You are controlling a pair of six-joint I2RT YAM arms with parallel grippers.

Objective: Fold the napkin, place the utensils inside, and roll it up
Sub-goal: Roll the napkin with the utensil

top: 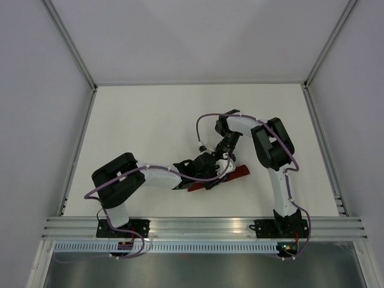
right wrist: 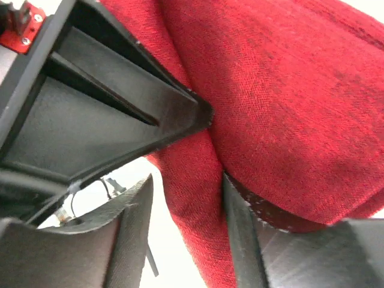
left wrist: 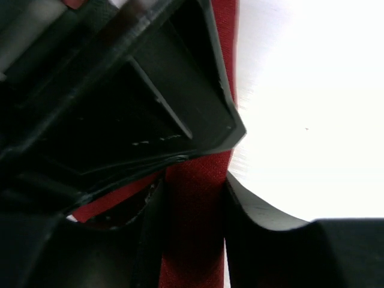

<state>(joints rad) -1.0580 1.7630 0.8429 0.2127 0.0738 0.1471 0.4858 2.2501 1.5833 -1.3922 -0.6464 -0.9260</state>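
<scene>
The dark red napkin (top: 238, 174) lies bunched into a narrow strip near the table's front middle, mostly covered by both grippers. My left gripper (top: 210, 172) is closing on a band of the napkin (left wrist: 198, 198), with cloth filling the gap between its fingers (left wrist: 264, 240). My right gripper (top: 224, 161) comes down from behind, right against the left one. In the right wrist view its jaws (right wrist: 187, 228) straddle a fold of the napkin (right wrist: 288, 108). The right finger (right wrist: 240, 234) touches the cloth and a gap shows by the left finger.
The white table (top: 144, 126) has grey walls on three sides and an aluminium rail (top: 198, 227) at the near edge. The right gripper's black body (left wrist: 108, 96) fills the upper left of the left wrist view.
</scene>
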